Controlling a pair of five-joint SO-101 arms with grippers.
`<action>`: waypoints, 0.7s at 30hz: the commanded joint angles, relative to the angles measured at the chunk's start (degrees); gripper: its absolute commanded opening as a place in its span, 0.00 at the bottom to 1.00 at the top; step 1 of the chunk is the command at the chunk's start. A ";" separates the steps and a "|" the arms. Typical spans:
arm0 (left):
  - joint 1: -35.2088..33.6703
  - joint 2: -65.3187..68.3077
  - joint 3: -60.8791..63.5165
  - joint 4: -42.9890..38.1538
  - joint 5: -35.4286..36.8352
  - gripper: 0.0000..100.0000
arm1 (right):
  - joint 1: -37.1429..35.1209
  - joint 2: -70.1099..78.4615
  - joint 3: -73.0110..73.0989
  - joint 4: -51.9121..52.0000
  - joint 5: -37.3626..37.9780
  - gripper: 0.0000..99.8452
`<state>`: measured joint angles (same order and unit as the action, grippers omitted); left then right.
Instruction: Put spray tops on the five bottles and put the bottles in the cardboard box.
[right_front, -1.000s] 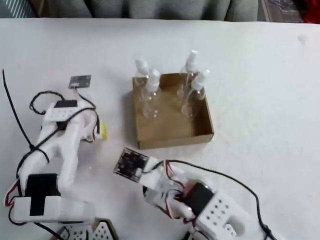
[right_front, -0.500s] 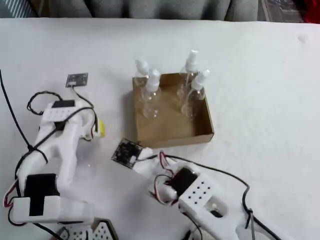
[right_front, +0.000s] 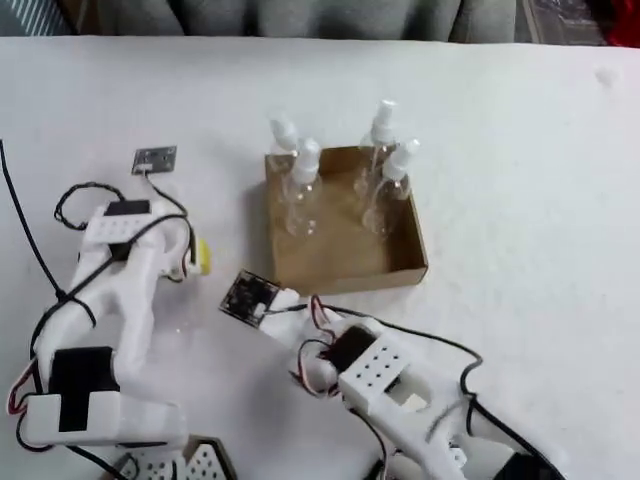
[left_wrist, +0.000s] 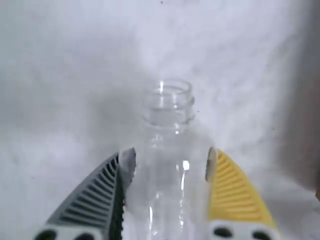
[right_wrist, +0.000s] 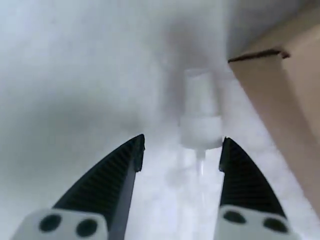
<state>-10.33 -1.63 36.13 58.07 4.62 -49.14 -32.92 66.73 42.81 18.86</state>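
Black ribbed fingers (right_wrist: 116, 176) of the right gripper (right_wrist: 182, 142) stand wide apart and grip nothing. The spray top (right_wrist: 200, 122) lies on the white table (right_wrist: 75, 70) in the gap between them. It sits closer to the finger on the box side than to the other.

Its long axis runs roughly along the gripper's line of approach. The nozzle head points away from the wrist and the thin dip tube trails back toward it. Judgement: closing across the collar should suit this orientation, once the gap is centred on it.

Just beyond the box-side finger, a corner of the cardboard box (right_wrist: 287, 100) limits room on that side. The other side is open table.

The left gripper (left_wrist: 170, 153), one grey and one yellow finger, is clamped on the shoulders of the clear bottle (left_wrist: 169, 107). The bottle's open threaded neck points away from the wrist and carries no top. Whether the bottle stands or hangs cannot be told.

In the high view, four capped bottles (right_front: 300, 185) stand upright in the far half of the box. The near half is free. Both arms sit near the box's near-left corner.
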 joint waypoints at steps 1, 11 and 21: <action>-0.48 -3.03 -1.67 -1.23 0.09 0.02 | 2.59 2.15 -3.08 -4.44 0.62 0.19; -0.48 -3.03 -1.58 -1.23 0.09 0.02 | 2.51 9.10 -3.25 -9.19 0.62 0.16; -0.57 -3.12 -1.58 -1.23 0.09 0.02 | 1.54 9.10 -6.42 -3.38 0.18 0.01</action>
<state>-10.33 -1.63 36.13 58.07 4.62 -47.12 -23.52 64.62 35.34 18.86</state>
